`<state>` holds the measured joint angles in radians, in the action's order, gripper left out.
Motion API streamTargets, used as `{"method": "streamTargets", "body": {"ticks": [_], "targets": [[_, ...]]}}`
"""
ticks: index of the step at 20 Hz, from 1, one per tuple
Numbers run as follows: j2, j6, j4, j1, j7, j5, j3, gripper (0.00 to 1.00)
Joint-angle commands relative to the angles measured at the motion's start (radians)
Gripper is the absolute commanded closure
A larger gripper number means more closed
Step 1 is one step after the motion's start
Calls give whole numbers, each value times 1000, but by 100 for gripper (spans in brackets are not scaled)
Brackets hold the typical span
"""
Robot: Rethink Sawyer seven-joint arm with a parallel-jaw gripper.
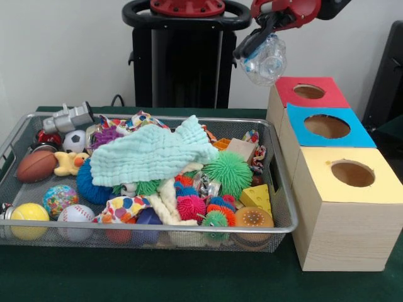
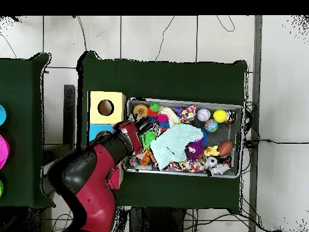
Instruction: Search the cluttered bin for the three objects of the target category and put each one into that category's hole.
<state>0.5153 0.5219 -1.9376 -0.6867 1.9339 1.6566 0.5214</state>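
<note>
My gripper [image 1: 259, 43] hangs high at the right, just left of and above the red-topped box [image 1: 286, 89]. It is shut on a clear plastic toy [image 1: 267, 61], which dangles below the black fingers, off the table. Three wooden boxes stand in a row right of the bin, each with a round hole: red-topped at the back, then blue-topped [image 1: 297, 117], and yellow-topped [image 1: 321, 184] nearest. In the overhead view the arm [image 2: 90, 175] covers the red box and part of the blue box [image 2: 95, 131], and the yellow box [image 2: 95, 99] shows whole.
The wire mesh bin [image 1: 282, 195] holds a mint cloth [image 1: 151, 154] over a heap of toys: green spiky ball [image 1: 228, 173], football [image 1: 36, 165], baseball [image 1: 75, 214], yellow ball [image 1: 28, 214], silver binoculars [image 1: 68, 117], cheese wedge [image 1: 256, 197].
</note>
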Motion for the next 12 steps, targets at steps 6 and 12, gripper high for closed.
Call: {"method": "streamTargets", "body": {"ticks": [6, 12], "targets": [[-1, 217, 125, 57, -358, 159, -269, 100], [7, 289, 131, 80, -360, 178, -340, 100]]}}
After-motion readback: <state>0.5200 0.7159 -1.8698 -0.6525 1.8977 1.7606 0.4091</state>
